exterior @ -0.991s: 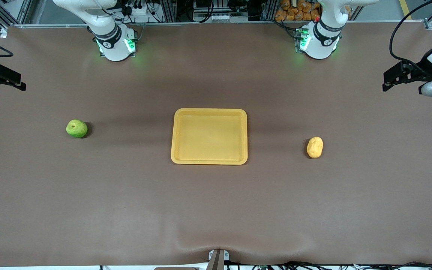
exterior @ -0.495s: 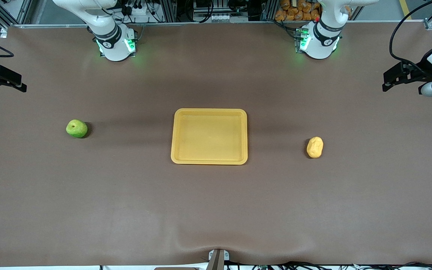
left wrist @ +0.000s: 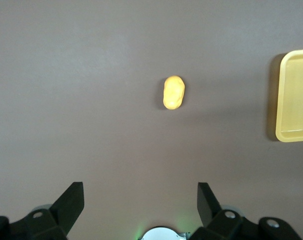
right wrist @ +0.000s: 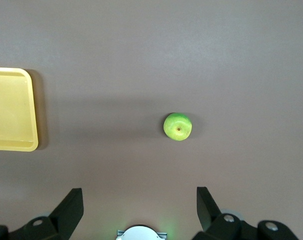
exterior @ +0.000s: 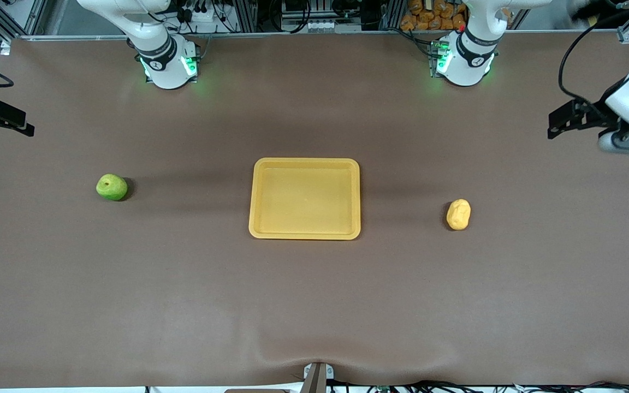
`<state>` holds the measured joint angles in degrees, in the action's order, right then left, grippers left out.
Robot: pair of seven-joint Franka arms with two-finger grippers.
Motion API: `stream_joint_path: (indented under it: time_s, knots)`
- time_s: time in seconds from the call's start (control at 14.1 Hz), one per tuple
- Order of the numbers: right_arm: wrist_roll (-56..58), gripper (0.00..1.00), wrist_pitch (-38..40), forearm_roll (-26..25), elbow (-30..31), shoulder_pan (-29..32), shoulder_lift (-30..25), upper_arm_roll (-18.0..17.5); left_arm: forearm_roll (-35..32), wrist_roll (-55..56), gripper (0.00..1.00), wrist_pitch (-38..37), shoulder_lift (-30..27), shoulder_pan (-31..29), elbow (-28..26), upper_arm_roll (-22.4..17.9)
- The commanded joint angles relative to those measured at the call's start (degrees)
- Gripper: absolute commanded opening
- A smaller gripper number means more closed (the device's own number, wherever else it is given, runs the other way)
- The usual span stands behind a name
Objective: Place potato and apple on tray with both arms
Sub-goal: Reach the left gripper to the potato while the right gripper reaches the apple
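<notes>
The yellow-orange tray (exterior: pixel 304 161) lies flat and empty mid-table. The green apple (exterior: pixel 111 187) sits on the mat toward the right arm's end. The yellow-orange potato (exterior: pixel 458 214) lies toward the left arm's end. My left gripper (exterior: pixel 553 124) hangs open and empty over the mat at its end of the table. In the left wrist view its gripper (left wrist: pixel 140 192) is well apart from the potato (left wrist: pixel 173 92) and the tray (left wrist: pixel 294 95). My right gripper (exterior: pixel 22 125) is open and empty over its end. The right wrist view shows its gripper (right wrist: pixel 140 197), the apple (right wrist: pixel 177 126) and the tray (right wrist: pixel 11 110).
A brown mat (exterior: pixel 314 295) covers the table. The two arm bases (exterior: pixel 168 65) (exterior: pixel 464 63) stand with green lights at the table's edge farthest from the front camera. A small bracket (exterior: pixel 317 375) sits at the nearest edge.
The left arm's wrist has tilted and its gripper has shifted a little toward the tray. The right gripper has edged slightly. Apple, potato and tray have not moved.
</notes>
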<state>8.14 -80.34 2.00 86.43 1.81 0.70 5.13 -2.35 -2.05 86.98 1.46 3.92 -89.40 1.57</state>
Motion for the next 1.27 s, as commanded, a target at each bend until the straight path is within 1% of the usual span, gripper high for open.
stream_joint_path:
  time_s: [0.0,0.14,0.21,0.35,0.42,0.64,0.85,0.99,1.2]
  knots:
    - [-0.3,1.00,0.5,0.8,-2.1,1.3,0.9,-0.2,3.3,-0.2,1.00,-0.7,4.9,-0.9,0.3,-0.4]
    - [0.0,1.00,0.4,0.5,-1.9,1.4,1.1,-0.2,4.1,-0.1,1.00,-0.6,8.6,-0.8,0.3,-0.4]
    - [0.0,1.00,0.6,0.4,-2.1,1.9,2.5,-0.2,4.3,0.0,1.00,-0.3,10.0,-0.8,0.0,-0.4]
    - [0.1,1.00,0.1,-0.1,-1.9,2.5,3.9,-0.2,5.0,0.2,1.00,2.2,11.9,-0.9,-1.5,-0.4]
    - [0.1,1.00,0.5,-0.2,-2.1,2.7,5.9,-0.2,5.0,0.4,1.00,4.5,12.2,-0.9,-3.0,-0.4]
    - [0.1,1.00,0.2,-0.5,-2.1,3.5,7.0,-0.2,5.0,1.3,1.00,11.9,12.3,-1.0,-9.0,-0.5]
    - [-0.2,1.00,-0.4,-0.5,-1.3,4.6,8.6,-0.2,4.5,1.4,1.00,18.1,14.1,-1.2,-13.7,-0.6]
    - [-0.6,1.00,-2.7,-0.4,0.8,5.1,9.0,-0.2,4.4,4.3,1.00,18.9,15.7,-0.6,-13.9,-0.6]
    - [-0.6,1.00,-8.2,0.2,6.3,6.9,9.0,-0.2,4.3,7.6,1.00,21.8,17.6,0.4,-14.0,-0.2]
